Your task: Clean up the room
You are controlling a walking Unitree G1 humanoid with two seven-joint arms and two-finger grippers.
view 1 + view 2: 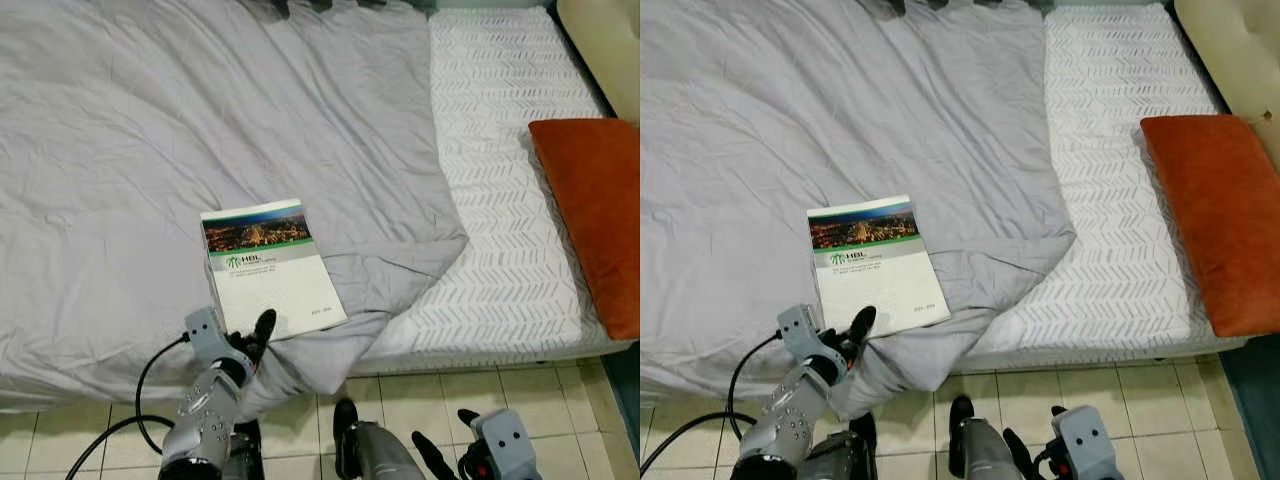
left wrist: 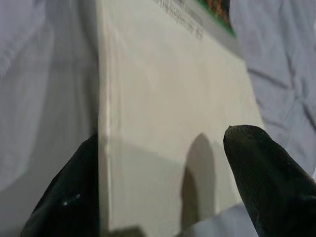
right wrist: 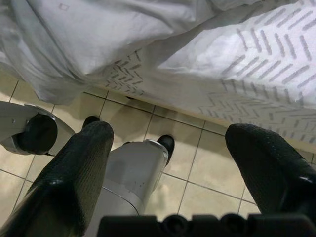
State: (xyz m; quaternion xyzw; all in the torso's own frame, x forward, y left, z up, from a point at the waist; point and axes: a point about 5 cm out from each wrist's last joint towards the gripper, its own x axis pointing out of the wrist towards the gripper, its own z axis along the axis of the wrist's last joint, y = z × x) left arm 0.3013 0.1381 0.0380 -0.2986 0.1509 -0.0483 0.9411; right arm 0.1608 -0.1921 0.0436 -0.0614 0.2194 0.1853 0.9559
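Booklet point(image 1: 272, 268) lies on the gray blanket point(image 1: 150, 130) at the bed's near edge; left pincer point(image 2: 163, 185), spread open, straddles its near corner for pickup; right pincer point(image 3: 173, 177) hangs open over the floor point(image 3: 192, 163).

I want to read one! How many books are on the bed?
1. The book lies on the grey blanket, near the bed's front edge, with the left gripper at its near end. Others could be hidden under the blanket.

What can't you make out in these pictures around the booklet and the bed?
- White booklet with a city photo: small cover text is unreadable in the eye views and blurred in the left wrist view.
- Orange rectangular cushion: cut off by the picture's edge.
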